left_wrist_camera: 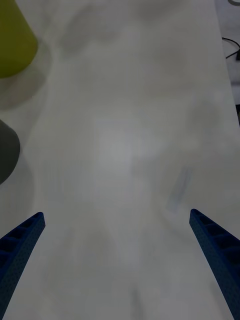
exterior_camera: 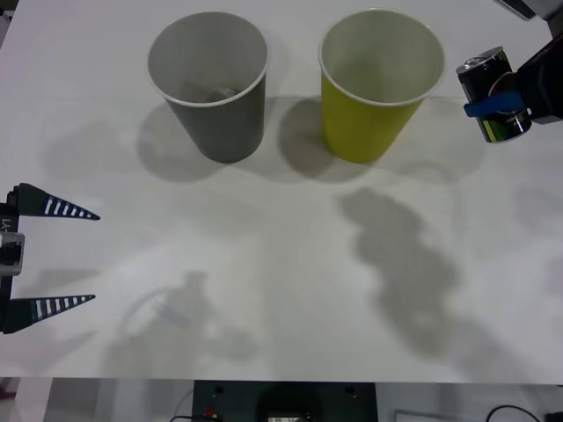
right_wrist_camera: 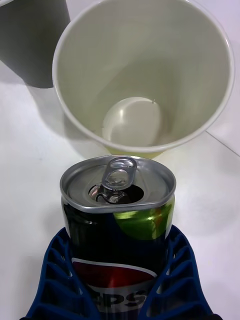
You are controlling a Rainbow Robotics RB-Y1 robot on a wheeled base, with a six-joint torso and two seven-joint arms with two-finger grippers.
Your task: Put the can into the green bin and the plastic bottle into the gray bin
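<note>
Two tapered paper cups are stood side by side toward the far edge of the white table (exterior_camera: 264,290), close together but not touching; the gray bin (exterior_camera: 211,83) is placed on the left, and something dark can be made out at its bottom, too dim to be identified; the green bin (exterior_camera: 378,83) is placed on the right, upright, and its pale inside and round base are seen bare in the right wrist view. The can (exterior_camera: 493,95), a dark Pepsi can with a silver top and raised pull tab, is held above the table just to the right of the green bin and apart from its rim; it is clamped at its lower body between the blue ribbed fingers (right_wrist_camera: 55,280) of the right gripper (exterior_camera: 500,104), and it is tilted in the front view, with its top turned toward the bin. A yellow-green printed patch is carried on the can's shoulder. The left gripper (exterior_camera: 62,257) is held well above the tabletop at the table's left edge, its two fingers spread wide apart with nothing between them; only bare tabletop lies beneath.
</note>
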